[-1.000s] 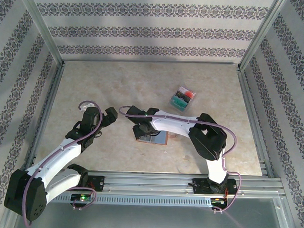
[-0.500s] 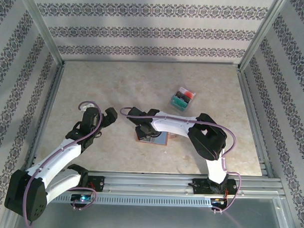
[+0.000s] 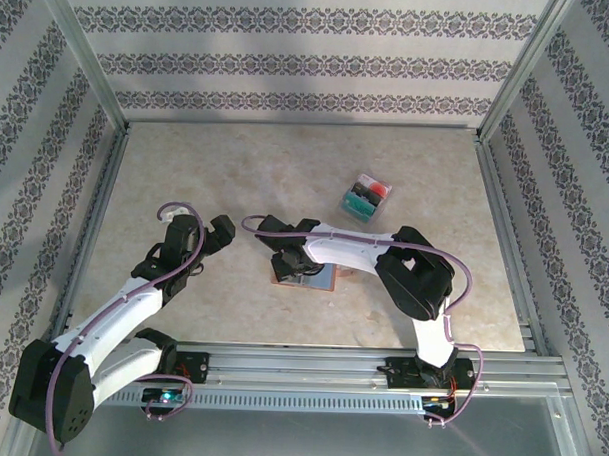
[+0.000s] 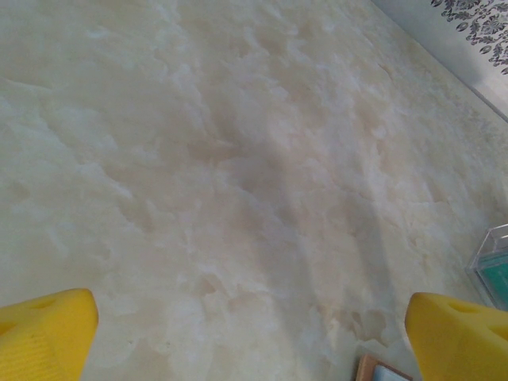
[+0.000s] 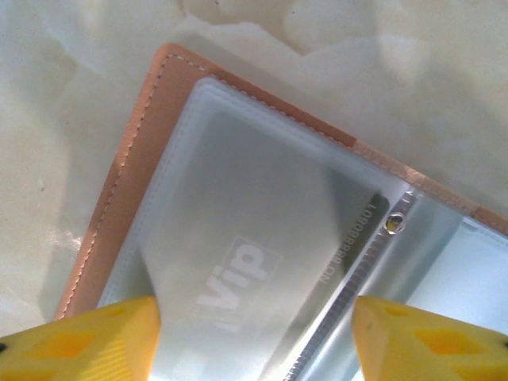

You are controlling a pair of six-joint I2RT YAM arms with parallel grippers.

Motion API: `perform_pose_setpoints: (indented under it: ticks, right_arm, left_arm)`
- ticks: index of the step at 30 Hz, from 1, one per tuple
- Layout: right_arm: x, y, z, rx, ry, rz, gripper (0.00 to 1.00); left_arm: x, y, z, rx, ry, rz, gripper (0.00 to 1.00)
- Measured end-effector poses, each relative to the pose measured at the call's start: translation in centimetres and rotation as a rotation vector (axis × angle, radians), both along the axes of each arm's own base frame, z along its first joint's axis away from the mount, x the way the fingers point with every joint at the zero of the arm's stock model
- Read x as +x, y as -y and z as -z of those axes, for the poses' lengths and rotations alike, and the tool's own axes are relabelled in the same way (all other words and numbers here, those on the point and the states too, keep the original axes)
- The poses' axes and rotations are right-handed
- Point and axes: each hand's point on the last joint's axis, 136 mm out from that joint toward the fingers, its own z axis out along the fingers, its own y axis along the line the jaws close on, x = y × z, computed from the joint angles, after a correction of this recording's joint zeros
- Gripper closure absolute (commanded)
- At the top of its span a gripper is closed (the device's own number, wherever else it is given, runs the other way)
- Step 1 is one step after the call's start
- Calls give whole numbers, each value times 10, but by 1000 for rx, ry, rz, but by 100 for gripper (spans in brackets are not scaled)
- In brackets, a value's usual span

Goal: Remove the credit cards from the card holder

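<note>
The salmon-pink card holder (image 3: 321,279) lies open on the marbled surface (image 3: 237,166), close to the front edge and between the two arms. The right hand (image 3: 291,262) hangs directly over its left half, with its yellow fingertips (image 5: 87,341) spread wide on either side of a clear plastic sleeve; whether they touch the sleeve cannot be told. A grey card (image 5: 238,262) printed VIP sits inside that sleeve. The left hand (image 3: 214,233) hovers to the left of the holder, well apart from it, with its fingertips (image 4: 44,333) fully apart over bare surface. Farther back and to the right stands a clear box (image 3: 367,198) holding teal, black and red items (image 3: 377,191).
</note>
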Motion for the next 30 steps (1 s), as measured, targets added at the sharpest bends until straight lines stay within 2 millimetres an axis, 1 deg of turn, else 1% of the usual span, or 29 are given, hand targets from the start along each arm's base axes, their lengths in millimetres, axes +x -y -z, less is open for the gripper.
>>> perform_pose_setpoints:
  ticks: [6,13,17,19,22,24,25,27,28,30]
  right_arm:
    - [0,-1,0,3,1,-1,21]
    - [0,-3,0,15,0,-2,21]
    - [0,-5,1,22,-3,-3,23]
    - [0,-5,2,25,-4,-4,28]
    - [-1,-8,3,42,-8,-5,40]
    - [0,-10,4,52,-7,-4,45]
    - [-1,-10,4,54,-7,-2,46]
    - [0,-8,3,55,-5,-2,53]
    - [0,-7,3,54,-5,-1,55]
    - [1,-4,3,53,-5,2,55]
  left_arm:
    - [0,0,0,0,0,1,1]
    - [0,0,1,0,-2,1,1]
    - [0,0,1,-5,-4,4,1]
    - [0,1,1,-8,-5,6,1]
    - [-1,2,1,-12,-6,12,1]
    - [-1,2,1,-13,-7,14,1]
    - [-1,2,1,-14,-7,15,1]
    - [-1,2,1,-14,-7,15,1]
    - [-1,2,1,-14,-7,15,1]
    - [-1,2,1,-14,-7,15,1]
